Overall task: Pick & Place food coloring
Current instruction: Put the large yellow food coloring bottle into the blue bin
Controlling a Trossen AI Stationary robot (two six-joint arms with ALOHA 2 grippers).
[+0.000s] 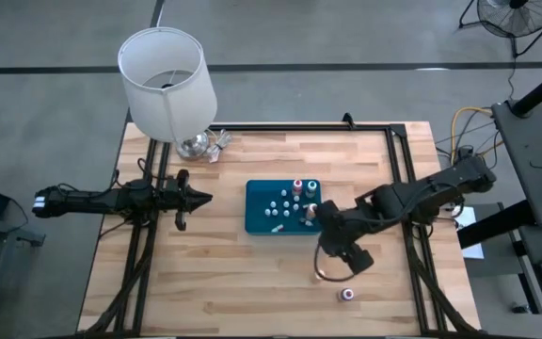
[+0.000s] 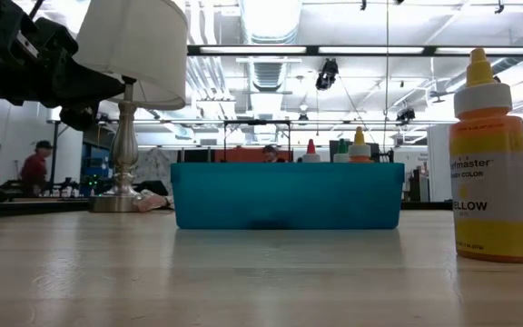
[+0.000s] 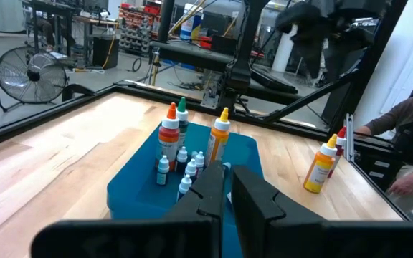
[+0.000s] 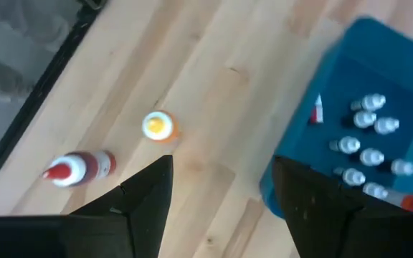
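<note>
Right claw [image 4: 221,193]: fingers wide apart, holding nothing, above the table just beside the tray [image 1: 257,218], likely lining up on the yellow bottle [image 4: 157,126] | red bottle [image 4: 77,169]: standing near it | left claw [image 1: 199,198]: pinched together, waiting across the tray

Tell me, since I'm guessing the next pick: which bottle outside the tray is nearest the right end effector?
The yellow bottle, close by the open right end effector; the red-capped bottle sits farther off.
</note>
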